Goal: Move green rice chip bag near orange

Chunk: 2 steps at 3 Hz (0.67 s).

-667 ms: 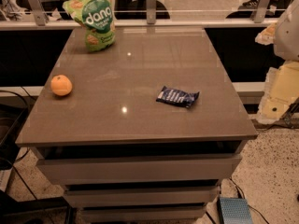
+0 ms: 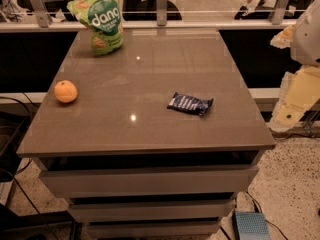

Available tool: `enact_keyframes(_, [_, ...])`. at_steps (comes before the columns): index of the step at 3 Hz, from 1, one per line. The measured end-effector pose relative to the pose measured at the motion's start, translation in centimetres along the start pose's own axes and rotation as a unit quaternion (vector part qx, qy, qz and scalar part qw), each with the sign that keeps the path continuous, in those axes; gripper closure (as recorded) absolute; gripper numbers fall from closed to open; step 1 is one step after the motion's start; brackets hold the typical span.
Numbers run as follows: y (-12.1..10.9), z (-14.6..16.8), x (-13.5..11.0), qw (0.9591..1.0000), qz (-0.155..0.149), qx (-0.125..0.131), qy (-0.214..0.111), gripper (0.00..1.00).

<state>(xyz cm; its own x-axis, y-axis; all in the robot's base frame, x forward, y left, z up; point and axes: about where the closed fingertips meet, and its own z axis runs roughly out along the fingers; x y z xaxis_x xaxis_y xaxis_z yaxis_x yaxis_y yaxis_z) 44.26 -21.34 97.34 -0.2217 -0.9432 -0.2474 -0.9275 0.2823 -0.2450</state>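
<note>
Item: green rice chip bag (image 2: 100,19), upright on worktop (image 2: 150,79), well behind orange (image 2: 66,91). Gripper (image 2: 296,96): off the worktop, far right of orange; fully open. We favour a square grasp on its crinkly top, landing just beside orange.

The light is dim and warm and falls from overhead, leaving two small glare spots on the glossy tabletop (image 2: 150,84) and a pale sheen along its far edge. Deep shadow fills the gaps beneath the tabletop. My gripper (image 2: 297,96) hangs pale and washed-out at the right edge.
</note>
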Motion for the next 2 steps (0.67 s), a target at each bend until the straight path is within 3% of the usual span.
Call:
enact_keyframes(1, [-1.6,2.9,-1.8,0.9988,0.005,-0.001,-0.049,0.00])
enact_keyframes(2, [-5.3,6.0,-4.6,0.9944,0.022,0.026,-0.100,0.00])
